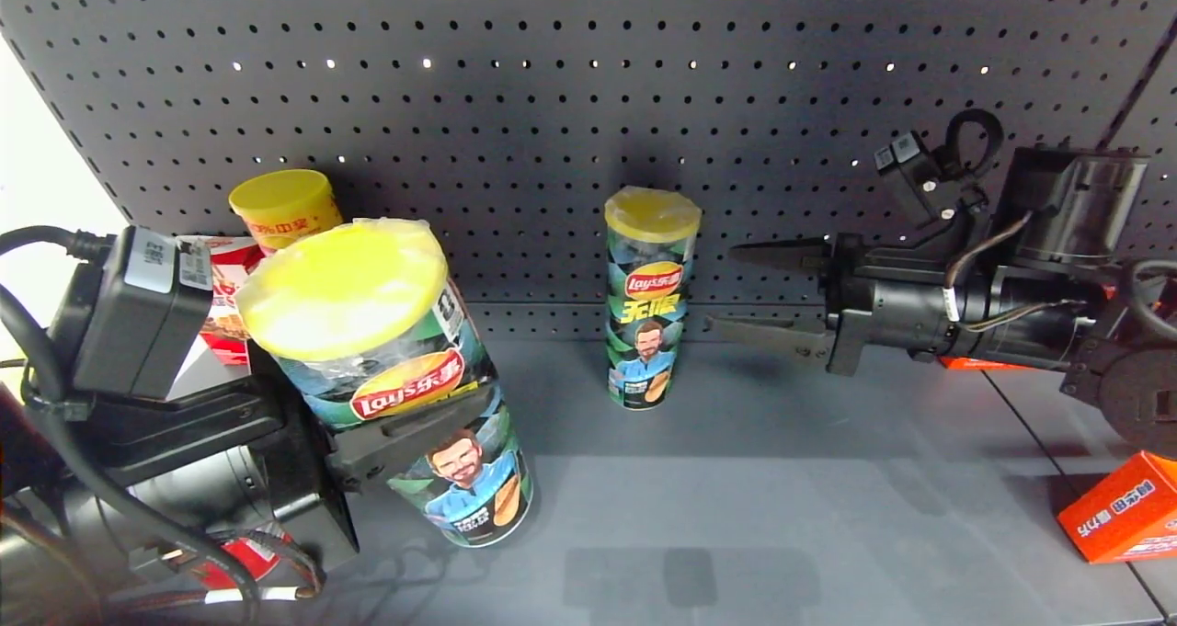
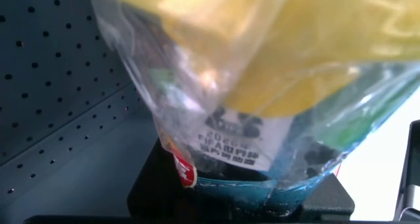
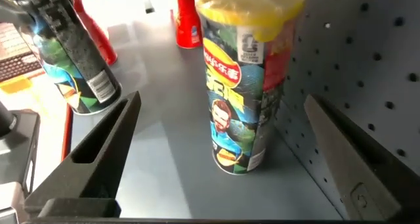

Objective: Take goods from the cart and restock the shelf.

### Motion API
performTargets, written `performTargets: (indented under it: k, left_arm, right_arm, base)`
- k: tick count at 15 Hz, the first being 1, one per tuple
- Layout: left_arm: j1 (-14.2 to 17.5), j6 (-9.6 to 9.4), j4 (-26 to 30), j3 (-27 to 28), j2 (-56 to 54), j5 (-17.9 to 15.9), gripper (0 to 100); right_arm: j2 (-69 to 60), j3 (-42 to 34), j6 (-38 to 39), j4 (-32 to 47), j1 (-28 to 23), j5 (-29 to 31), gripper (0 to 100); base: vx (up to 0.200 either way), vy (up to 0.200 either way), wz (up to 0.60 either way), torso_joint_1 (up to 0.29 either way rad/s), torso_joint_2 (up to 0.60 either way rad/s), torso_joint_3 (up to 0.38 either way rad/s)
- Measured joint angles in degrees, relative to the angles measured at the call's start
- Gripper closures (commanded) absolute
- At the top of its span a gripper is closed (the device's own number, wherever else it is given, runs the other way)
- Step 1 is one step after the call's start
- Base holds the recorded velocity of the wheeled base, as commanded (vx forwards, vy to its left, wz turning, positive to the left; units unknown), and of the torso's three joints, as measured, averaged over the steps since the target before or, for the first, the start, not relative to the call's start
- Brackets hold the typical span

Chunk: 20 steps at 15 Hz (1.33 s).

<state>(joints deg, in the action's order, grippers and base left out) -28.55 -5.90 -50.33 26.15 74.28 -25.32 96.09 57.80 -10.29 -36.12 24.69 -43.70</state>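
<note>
I count two green chip cans. My left gripper (image 1: 405, 401) pinches the tilted can (image 1: 349, 295) at the shelf's (image 1: 736, 479) left front. The upright can (image 1: 648, 300) stands near the pegboard (image 1: 552, 84), just beside my right gripper (image 1: 726, 290), whose fingers are spread. Two orange boxes lie at the right.

Logo and printed characters on near chip can (image 1: 405, 382), far chip can (image 1: 648, 304), orange box (image 1: 1122, 506).

Even, fairly bright light falls from above onto the dark shelf (image 1: 754, 497), which carries a dull sheen. A soft shadow lies on the pegboard (image 1: 588, 84) behind the standing can (image 1: 646, 304), and pinpoints of light shine through the holes. The head view's left edge burns out white, and its straight lines bow. Glare streaks the plastic wrap (image 2: 197, 86) on the held can (image 2: 249, 184).
</note>
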Motion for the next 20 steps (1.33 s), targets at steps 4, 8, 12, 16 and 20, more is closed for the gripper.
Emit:
performTargets:
  k: [4, 8, 12, 16, 20]
  left_arm:
    - [0.0, 0.00, 0.0, 0.1, 0.0, 0.0, 100]
    - [0.0, 0.00, 0.0, 0.3, 0.0, -0.1, 100]
    - [0.4, 0.00, 0.0, 0.5, 0.0, 0.0, 100]
    - [0.8, 0.00, 0.0, 0.6, 0.3, -0.1, 100]
    - [1.5, 0.00, 0.0, 1.0, 0.6, -0.1, 100]
  right_arm:
    - [3.0, 2.1, -0.1, 0.0, 0.2, -2.3, 0]
    - [6.8, 4.3, -1.7, 0.0, 0.3, -2.9, 0]
    - [10.4, 6.1, -1.9, -0.5, 0.4, -4.1, 0]
    - [13.7, 6.4, -1.9, -3.4, 0.4, -4.2, 0]
    - [17.0, 8.8, -1.8, -3.8, 1.6, -4.3, 0]
  base:
    - [0.000, 0.000, 0.00, 0.000, 0.00, 0.000]
    - [0.000, 0.000, 0.00, 0.000, 0.00, 0.000]
    - [0.000, 0.000, 0.00, 0.000, 0.00, 0.000]
    - [0.000, 0.000, 0.00, 0.000, 0.00, 0.000]
    - [0.000, 0.000, 0.00, 0.000, 0.00, 0.000]
